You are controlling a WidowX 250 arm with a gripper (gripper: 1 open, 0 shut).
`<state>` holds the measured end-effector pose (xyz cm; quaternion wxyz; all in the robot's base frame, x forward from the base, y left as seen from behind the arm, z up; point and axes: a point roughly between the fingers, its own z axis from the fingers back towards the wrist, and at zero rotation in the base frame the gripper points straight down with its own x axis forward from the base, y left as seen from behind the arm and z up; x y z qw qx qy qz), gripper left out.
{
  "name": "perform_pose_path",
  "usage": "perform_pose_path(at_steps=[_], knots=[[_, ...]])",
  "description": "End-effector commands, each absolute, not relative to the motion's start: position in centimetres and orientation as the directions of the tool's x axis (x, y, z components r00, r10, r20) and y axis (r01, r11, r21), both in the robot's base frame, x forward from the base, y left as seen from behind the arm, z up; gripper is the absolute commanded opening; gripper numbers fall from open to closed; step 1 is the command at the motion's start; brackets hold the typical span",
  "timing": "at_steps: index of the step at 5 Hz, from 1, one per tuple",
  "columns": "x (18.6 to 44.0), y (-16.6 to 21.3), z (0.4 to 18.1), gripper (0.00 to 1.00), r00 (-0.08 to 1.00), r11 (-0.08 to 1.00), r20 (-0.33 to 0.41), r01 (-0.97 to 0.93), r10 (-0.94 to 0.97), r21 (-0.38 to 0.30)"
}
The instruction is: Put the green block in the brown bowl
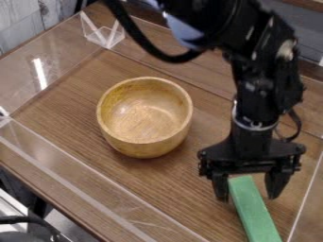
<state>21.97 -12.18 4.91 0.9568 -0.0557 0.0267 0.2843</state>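
- Our fingers [217,178] stand spread wide, nothing between them, tips pointing straight down at the table.
- The gripper [251,179] sits right over the far end of the block [256,213]: one finger shows left of that end, the other right of it, so the jaws straddle the bar across its narrow width.
- We can't tell whether the tips touch the wood yet or hang just above it; the top end of the block is in view below the wrist.
- The block lies flat on the table [76,95], long axis running toward the lower right corner of the view, partly cut by the frame edge.
- The bowl [146,116] is empty, upright, to the left of the gripper and well apart from the block.
- Step in hand, as we read it: approach for the pick. No grasp made, nothing moved toward the bowl.
- Next move calls for settling low enough that the pads flank the bar's sides, then closing across the narrow width.
- We're gripping near one end, so we expect the bar to droop or swing on lift; a grip nearer the middle would be safer.
- After that: lift clear of the bowl's rim, carry left, release over the hollow. The bar looks roughly as long as the bowl is wide, so it may end up leaning on the rim.
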Motion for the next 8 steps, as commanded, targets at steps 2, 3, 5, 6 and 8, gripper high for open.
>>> perform_pose_path(at_steps=[2, 3, 5, 6, 8], knots=[[22.4, -13.2, 3.9, 1.0, 0.819, 0.808, -0.073, -0.573, 0.569, -0.138], [22.4, -13.3, 3.5, 1.0, 0.816, 0.804, -0.074, -0.578, 0.574, -0.141], [22.3, -13.5, 3.2, 1.0, 0.81, 0.798, -0.079, -0.586, 0.58, -0.142], [22.2, -13.5, 3.3, 1.0, 0.809, 0.797, -0.083, -0.587, 0.582, -0.141], [21.9, -13.5, 3.9, 0.0, 0.808, 0.797, -0.095, -0.589, 0.581, -0.134]])
